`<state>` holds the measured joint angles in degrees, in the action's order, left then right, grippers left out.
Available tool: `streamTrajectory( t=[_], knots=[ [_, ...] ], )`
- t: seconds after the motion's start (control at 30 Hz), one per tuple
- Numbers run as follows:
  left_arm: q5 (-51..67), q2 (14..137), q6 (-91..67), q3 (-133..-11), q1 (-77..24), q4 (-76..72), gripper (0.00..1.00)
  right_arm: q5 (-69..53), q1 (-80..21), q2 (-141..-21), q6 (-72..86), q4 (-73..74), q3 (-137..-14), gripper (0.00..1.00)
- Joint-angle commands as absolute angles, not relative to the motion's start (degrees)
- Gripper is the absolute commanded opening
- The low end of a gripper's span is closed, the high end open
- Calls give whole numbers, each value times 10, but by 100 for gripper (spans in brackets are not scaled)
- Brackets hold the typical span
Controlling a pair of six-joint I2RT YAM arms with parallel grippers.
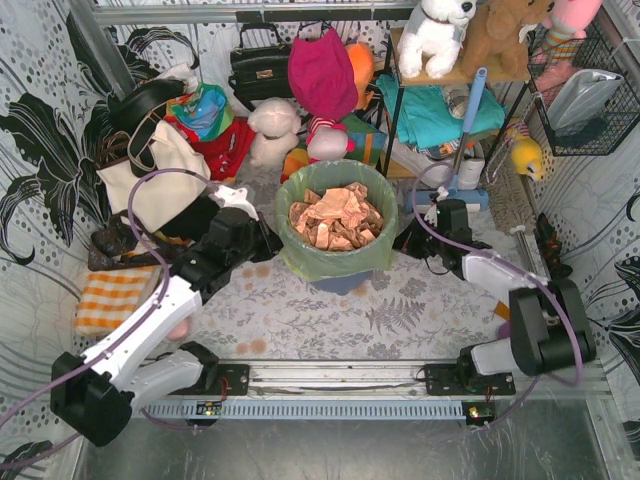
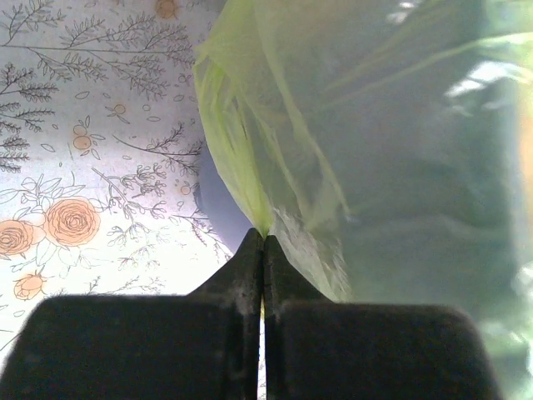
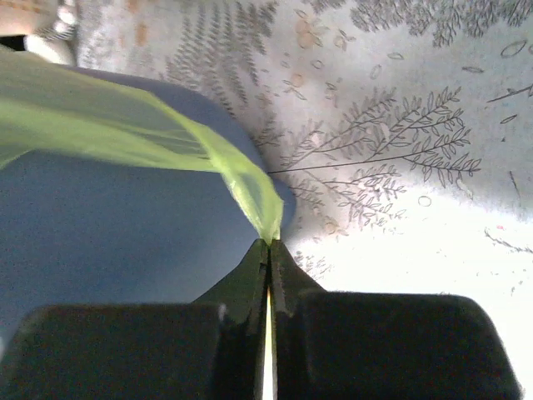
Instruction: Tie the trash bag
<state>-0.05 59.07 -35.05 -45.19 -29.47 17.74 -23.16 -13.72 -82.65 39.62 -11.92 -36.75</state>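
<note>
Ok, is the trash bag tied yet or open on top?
Open. The trash bag lies folded over the rim of the bin, tan scraps uncovered, no knot; the left gripper and right gripper each pinch its film.

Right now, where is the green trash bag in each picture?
Top external: the trash bag sits in the middle, draped over the bin's rim and full of tan scraps.
Left wrist: it fills the right side and top, with a fold pinched in the left claw.
Right wrist: a stretched strip runs from the left edge to the centre, pinched in the right claw.
Shared landmark: the leaf-print tablecloth shows in all three.
</note>
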Motion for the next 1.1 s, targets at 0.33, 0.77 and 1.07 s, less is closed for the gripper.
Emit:
streamTrajectory(
  t=[0.33,0.77,1.07],
  knots=[
    [80,467,-369,-478,-289,235,0,-191,-139,-555,399,67,-411,0],
    [68,452,-370,-566,-288,257,0,-257,-139,-481,503,-5,-451,0],
    [67,478,-354,-603,-287,238,0,-243,-139,-462,516,-17,-495,0]
  ],
)
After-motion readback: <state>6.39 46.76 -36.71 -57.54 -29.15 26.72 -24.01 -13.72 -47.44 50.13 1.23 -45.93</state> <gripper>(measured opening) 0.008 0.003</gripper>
